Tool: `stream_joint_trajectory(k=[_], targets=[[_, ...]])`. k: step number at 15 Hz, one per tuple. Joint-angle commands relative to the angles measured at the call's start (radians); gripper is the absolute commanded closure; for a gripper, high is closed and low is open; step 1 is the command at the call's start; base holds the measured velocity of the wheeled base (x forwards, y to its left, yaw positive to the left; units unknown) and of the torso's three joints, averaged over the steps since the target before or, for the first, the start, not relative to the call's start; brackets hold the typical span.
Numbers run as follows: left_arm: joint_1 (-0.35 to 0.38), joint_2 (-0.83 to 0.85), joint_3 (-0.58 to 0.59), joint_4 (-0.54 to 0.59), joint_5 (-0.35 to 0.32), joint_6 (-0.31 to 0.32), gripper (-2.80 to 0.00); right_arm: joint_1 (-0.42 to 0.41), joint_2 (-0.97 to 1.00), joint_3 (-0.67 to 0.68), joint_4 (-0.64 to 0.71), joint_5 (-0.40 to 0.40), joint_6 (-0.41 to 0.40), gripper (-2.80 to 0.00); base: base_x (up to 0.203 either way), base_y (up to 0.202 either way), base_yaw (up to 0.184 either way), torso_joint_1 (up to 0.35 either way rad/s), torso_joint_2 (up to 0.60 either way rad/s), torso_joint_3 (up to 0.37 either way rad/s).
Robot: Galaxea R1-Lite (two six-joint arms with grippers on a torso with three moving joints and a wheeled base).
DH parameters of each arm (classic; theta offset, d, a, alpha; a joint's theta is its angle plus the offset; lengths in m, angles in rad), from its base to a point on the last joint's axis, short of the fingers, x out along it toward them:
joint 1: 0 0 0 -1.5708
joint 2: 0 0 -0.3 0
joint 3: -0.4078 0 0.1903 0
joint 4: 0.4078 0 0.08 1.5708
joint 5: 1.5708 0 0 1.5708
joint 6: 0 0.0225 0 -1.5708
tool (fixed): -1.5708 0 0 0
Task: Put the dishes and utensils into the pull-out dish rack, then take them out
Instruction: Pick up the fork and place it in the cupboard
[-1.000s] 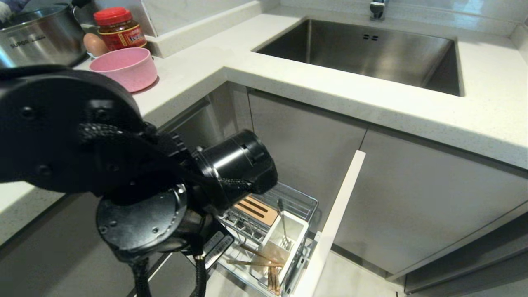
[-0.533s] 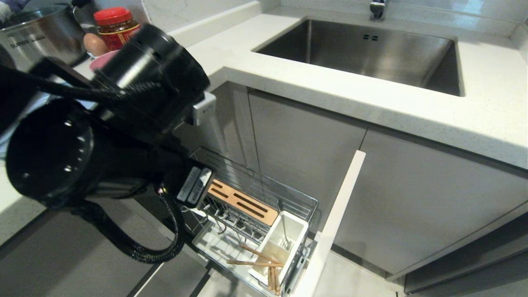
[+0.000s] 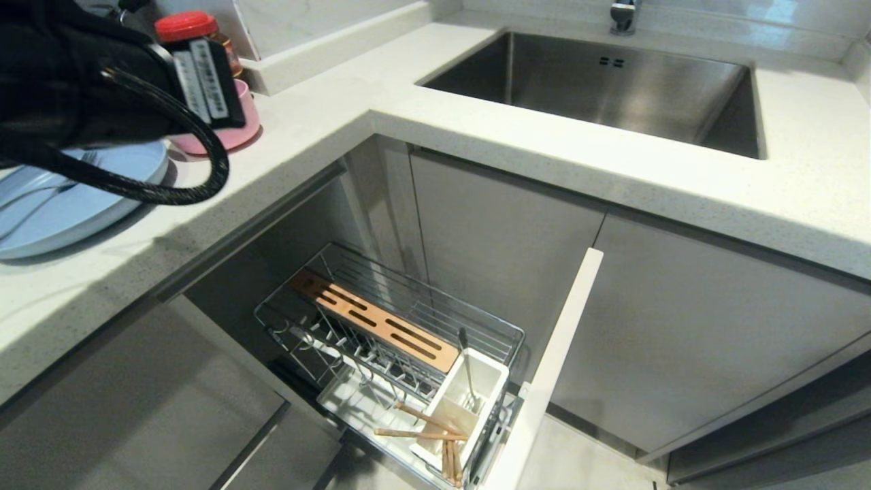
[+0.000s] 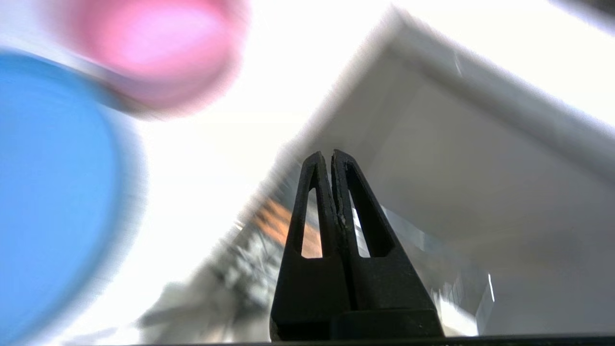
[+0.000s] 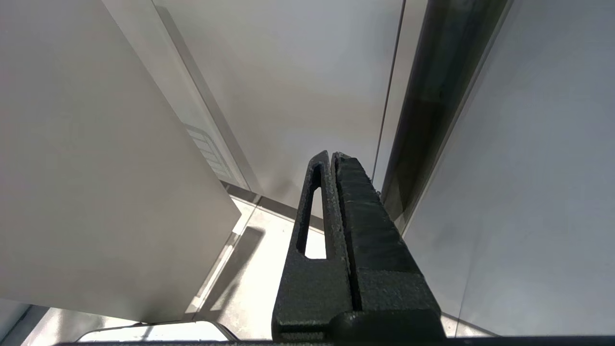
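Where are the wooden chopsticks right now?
In the head view, the chopsticks lie low in the pull-out dish rack, at the white cutlery cup, below the counter left of the sink.

We see the matte black left arm (image 3: 75,82) with a white printed label, a braided black cable, and slotted black claw fingers (image 4: 312,211).

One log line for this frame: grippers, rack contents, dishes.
left gripper: shut, empty, above counter | right gripper: shut, parked | rack: chopsticks, utensil | plate, bowl: on counter
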Motion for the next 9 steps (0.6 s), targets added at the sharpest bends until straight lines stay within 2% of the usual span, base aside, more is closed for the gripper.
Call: stream_joint_trajectory(k=[1,6,9], targets=[[0.142,-0.090,-0.014,-0.042,-0.008,0.018,0.00,0.000,-0.004,0.000,-0.001,0.000,0.000,0.00,0.000,0.000,0.000,0.000,0.00,0.000],[0.473,-0.204,-0.012,-0.045,-0.109,0.109,0.00,0.000,-0.003,0.000,-0.001,0.000,0.000,0.00,0.000,0.000,0.000,0.000,0.00,0.000],[0.675,-0.265,0.008,0.002,-0.200,0.165,0.00,0.000,-0.004,0.000,-0.001,0.000,0.000,0.00,0.000,0.000,0.000,0.000,0.00,0.000]])
